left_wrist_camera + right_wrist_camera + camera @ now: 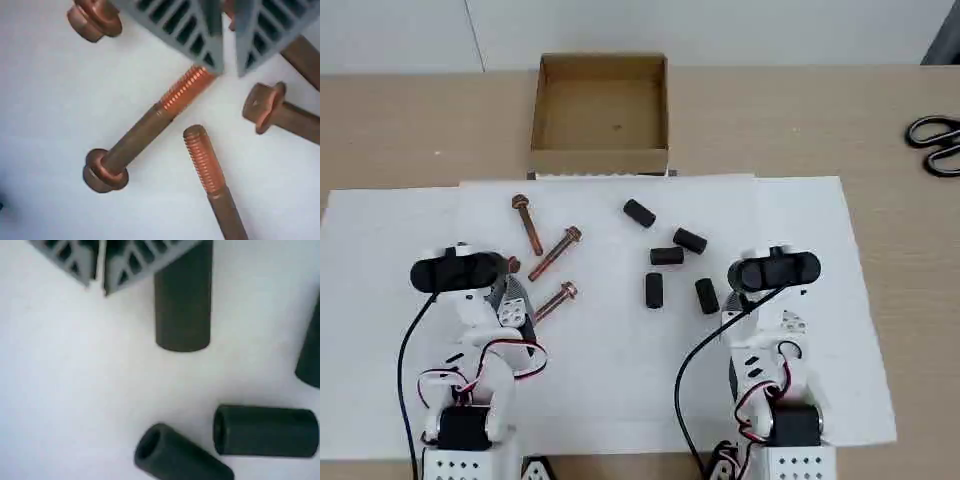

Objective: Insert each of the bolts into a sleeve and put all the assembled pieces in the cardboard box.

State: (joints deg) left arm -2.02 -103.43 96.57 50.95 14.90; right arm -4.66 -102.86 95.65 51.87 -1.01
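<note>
Box: I see the cardboard box on the table, just behind the paper sheet.
Bolts: the bolts lie on the sheet, left half.
Sleeves: the sleeves lie on the sheet, right of the bolts.
Scissors: the scissors lie at the table's far right.

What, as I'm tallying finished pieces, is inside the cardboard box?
Nothing visible: the cardboard box shows a bare floor, with no bolt or sleeve in it. Its near wall covers a thin strip of floor. The bolts and sleeves lie outside on the white paper.
</note>
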